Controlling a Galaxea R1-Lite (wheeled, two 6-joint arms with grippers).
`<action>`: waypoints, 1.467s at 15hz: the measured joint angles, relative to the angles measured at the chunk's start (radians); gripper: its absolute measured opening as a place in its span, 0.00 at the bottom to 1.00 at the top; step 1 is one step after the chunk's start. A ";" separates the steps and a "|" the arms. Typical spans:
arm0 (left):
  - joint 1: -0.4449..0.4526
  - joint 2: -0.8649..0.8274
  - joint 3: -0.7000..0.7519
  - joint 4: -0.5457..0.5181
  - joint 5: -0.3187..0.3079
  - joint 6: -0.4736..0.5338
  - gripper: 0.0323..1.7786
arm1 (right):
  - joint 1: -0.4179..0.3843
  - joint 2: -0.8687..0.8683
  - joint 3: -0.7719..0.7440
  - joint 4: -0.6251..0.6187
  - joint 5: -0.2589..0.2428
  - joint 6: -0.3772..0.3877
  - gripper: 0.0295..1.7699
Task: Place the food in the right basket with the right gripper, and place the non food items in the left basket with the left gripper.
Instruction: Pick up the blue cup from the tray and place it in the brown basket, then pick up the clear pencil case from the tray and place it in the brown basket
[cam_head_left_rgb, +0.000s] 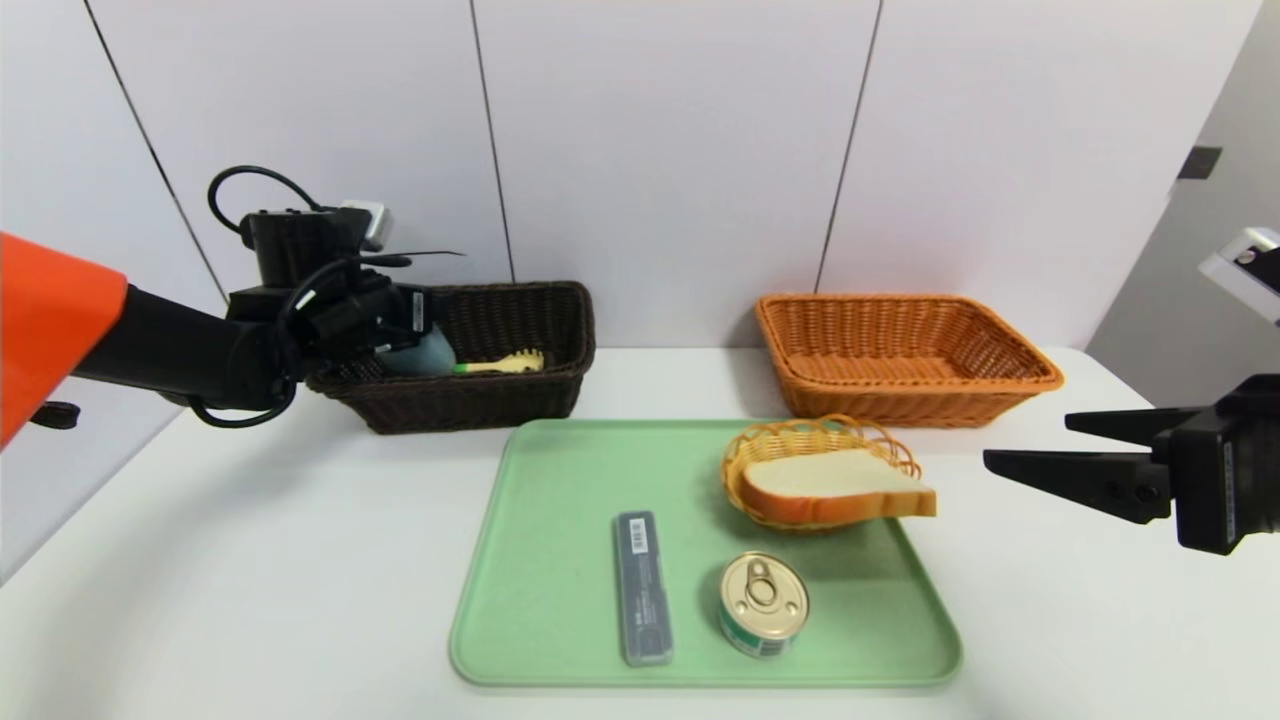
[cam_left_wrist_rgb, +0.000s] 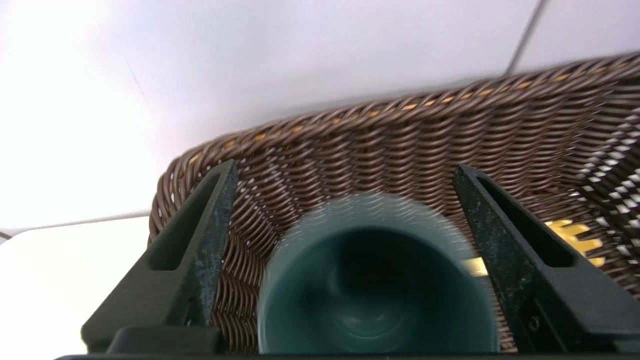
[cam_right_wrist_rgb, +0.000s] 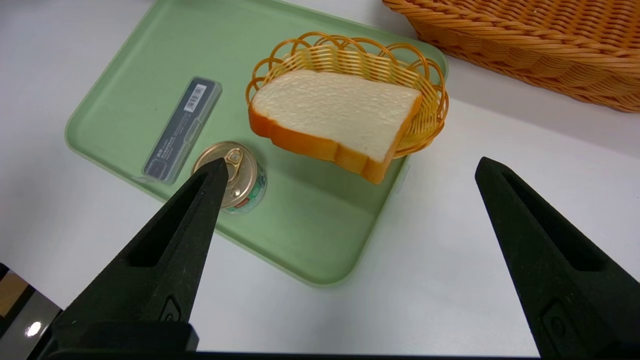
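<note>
We see the left gripper (cam_left_wrist_rgb: 345, 172) reached over the near-left corner of the dark brown basket (cam_head_left_rgb: 520, 400), its two black fingers (cam_left_wrist_rgb: 200, 225) spread wide. Between those fingers, touching neither as far as we can tell, sits a teal cup (cam_left_wrist_rgb: 375, 290) (its mouth faces the wrist camera and its rim is blurred). Just beyond the finger on the cup's other side a yellow comb-like tool (cam_left_wrist_rgb: 575, 237) lies on the basket floor; in the head view the same tool (cam_head_left_rgb: 505, 363) shows beside the cup (cam_head_left_rgb: 425, 352) inside the basket.

The right gripper (cam_head_left_rgb: 1030, 445) hangs above the white table (cam_head_left_rgb: 250, 560), off the right edge of the green tray (cam_head_left_rgb: 540, 600), with its fingers (cam_right_wrist_rgb: 170, 250) wide apart and nothing between them. Ahead of those fingertips, well apart from them, a slice of bread (cam_right_wrist_rgb: 335, 120) rests across a small orange wire basket (cam_right_wrist_rgb: 350, 55) on the tray, overhanging its rim. Well away from both fingertips a tin can (cam_right_wrist_rgb: 235, 177) with a gold pull-tab lid stands upright on the tray, and beside the can lies a grey flat case (cam_right_wrist_rgb: 182, 130) with a barcode label. The large orange basket (cam_head_left_rgb: 900, 350) stands behind the tray, beyond the right fingers, on the table.
</note>
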 joint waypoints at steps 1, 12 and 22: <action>-0.001 -0.016 0.002 0.001 0.001 0.001 0.87 | 0.000 0.000 0.001 0.000 0.001 0.001 0.97; -0.047 -0.330 0.002 0.210 0.005 0.006 0.94 | 0.000 -0.022 0.000 0.000 0.006 0.003 0.97; -0.482 -0.520 0.089 0.615 0.174 -0.123 0.95 | 0.000 -0.022 0.001 0.002 0.006 0.011 0.97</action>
